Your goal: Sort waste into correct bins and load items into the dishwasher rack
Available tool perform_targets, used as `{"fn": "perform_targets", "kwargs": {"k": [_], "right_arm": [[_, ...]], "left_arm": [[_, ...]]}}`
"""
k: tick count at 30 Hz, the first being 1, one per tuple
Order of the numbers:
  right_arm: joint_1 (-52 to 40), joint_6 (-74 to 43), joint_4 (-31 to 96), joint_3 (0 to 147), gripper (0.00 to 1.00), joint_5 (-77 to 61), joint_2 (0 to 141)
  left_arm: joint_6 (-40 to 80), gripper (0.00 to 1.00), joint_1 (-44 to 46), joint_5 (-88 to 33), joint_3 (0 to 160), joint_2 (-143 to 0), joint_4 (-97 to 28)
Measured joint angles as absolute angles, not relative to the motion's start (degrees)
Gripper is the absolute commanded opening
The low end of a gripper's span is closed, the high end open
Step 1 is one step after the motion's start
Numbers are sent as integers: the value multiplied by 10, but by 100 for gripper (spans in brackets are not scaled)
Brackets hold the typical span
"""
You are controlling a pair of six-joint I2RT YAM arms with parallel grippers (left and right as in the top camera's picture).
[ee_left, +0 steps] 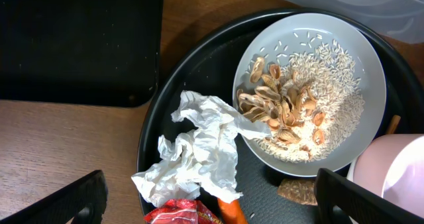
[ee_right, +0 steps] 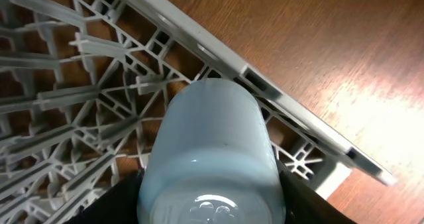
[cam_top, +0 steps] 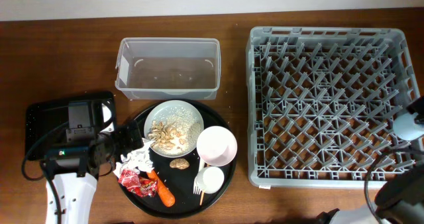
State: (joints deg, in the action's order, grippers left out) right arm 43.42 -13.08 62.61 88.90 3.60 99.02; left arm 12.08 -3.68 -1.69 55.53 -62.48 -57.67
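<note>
Biggest first: on the wood counter [cam_top: 66,58] we've got the grey rack [cam_top: 318,30] on the right, nothing seated on its pegs yet afaict. The right fingers [ee_right: 109,207] are opening on either side of the pale blue cup [ee_right: 212,151], letting it go right at the rack's outer right wall. Having gripped round the body prob leaves the cup free to drop between pegs. Can't tell which end is up tbh.

Next, the round black tray [cam_top: 182,184] carries nearly everything else, w/ the clear tub [cam_top: 169,41] just behind it and the black rect tray [cam_top: 36,118] to its left, partly under the left arm. No waste visible in either bin, so sorting's barely begun imo.

On the round tray: plate [ee_left: 372,78] w/ nut shells [ee_left: 278,105] piled on pale crumbs [ee_left: 331,65], pink bowl [ee_left: 397,171] touching its edge, white cup [cam_top: 212,179] and fork [cam_top: 198,181] in front. The left fingers [ee_left: 73,201] are spread wide, gripping nothing, hovering over the tissue [ee_left: 199,151], which we'd guess is the next pick. Carrot bit [cam_top: 162,191], red wrapper [cam_top: 131,179] and brown lump [cam_top: 179,164] sit nearby.

Writing: none we can read, wrapper print's too small.
</note>
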Motion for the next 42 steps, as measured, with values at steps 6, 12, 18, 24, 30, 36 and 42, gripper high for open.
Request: {"fn": "perform_targets", "kwargs": {"k": [6,12,18,24,30,36,42], "right_arm": [[432,-130,609,889,70,25,1025],[422,-129,611,889,77,21,1026],[421,-128,622,889,81,10,1026],[368,-78,647,889,84,-92,1005],[163,-7,739,888,90,-137,905],[-126,20,787,879,89,-154,902],[-348,-22,710,798,89,-160,903]], "left_arm": [[121,99,-37,-17,555,-625,-577],[121,99,-37,-17,555,-625,-577],[121,99,-37,-17,555,-625,-577],[121,99,-37,-17,555,-625,-577],[121,99,-37,-17,556,-625,-577],[121,99,-37,-17,556,-625,-577],[121,99,-37,-17,557,-625,-577]]}}
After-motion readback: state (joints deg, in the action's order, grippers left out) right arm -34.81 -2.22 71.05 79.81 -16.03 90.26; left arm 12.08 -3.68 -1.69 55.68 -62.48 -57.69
